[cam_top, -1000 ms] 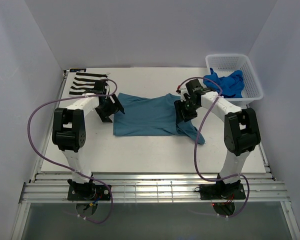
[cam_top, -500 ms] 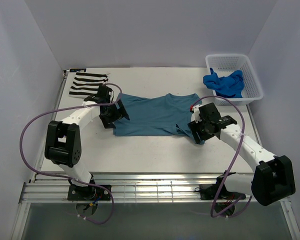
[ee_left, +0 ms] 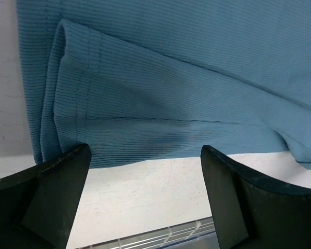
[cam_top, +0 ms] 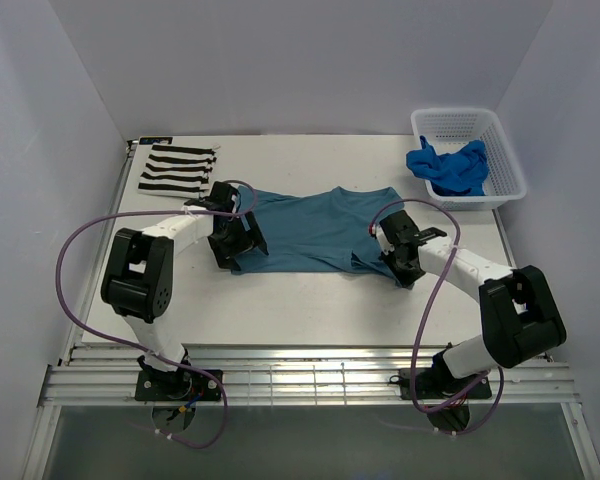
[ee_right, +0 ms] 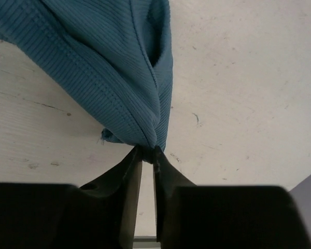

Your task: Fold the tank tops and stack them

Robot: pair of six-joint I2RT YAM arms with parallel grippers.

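Your white table (cam_top: 310, 300) is boxed in by pale walls (cam_top: 300, 70). The teal top (cam_top: 315, 228) lies flat mid-table, with the striped top (cam_top: 175, 168) back-left and the royal blue top (cam_top: 450, 168) in the basket (cam_top: 512, 170). Since a moment ago your right gripper (ee_right: 146, 153) has pinched the teal top's near-right corner. Your left gripper (ee_left: 145, 161) hangs wide open at its left hem, empty.

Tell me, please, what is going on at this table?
Two arms are working on the teal tank top spread on the table. The right gripper pinches its near right corner; the left gripper stands open at its near left corner. The striped top lies at far left, the royal blue top in the basket.
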